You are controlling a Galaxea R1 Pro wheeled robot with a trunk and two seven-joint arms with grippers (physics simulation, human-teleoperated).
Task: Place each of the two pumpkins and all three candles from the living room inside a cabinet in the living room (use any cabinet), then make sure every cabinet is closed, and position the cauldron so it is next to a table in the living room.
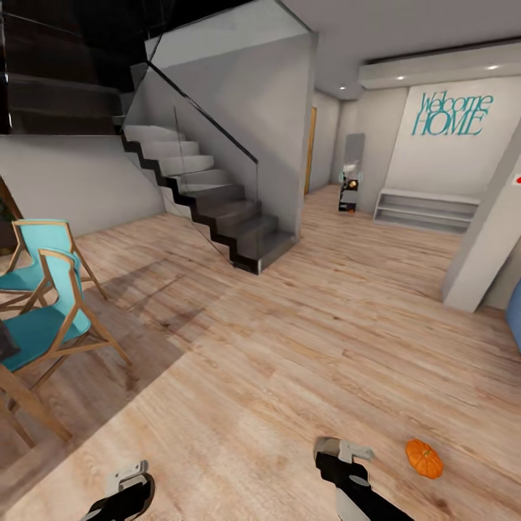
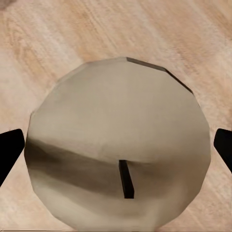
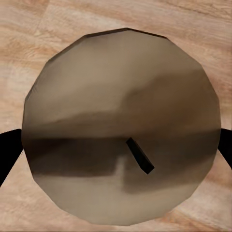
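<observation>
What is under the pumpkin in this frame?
The pumpkin sits directly on the light wood floor, beside the right tool. Nothing else shows beneath it; the patch where it touches the floor is hidden by the pumpkin itself.

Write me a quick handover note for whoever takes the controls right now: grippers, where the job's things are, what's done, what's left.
Left gripper: shut on a candle, pale round top with dark wick facing the wrist camera, wooden floor behind it.
Right gripper: shut on a second candle, same view.
One pumpkin lies on the wooden floor, just to the right of the right gripper.
Ahead: staircase, two teal chairs on the left.
Done: two candles picked up.
Left: stow both candles in a cabinet, fetch this pumpkin, find the other pumpkin, third candle and cauldron, close every cabinet.
</observation>
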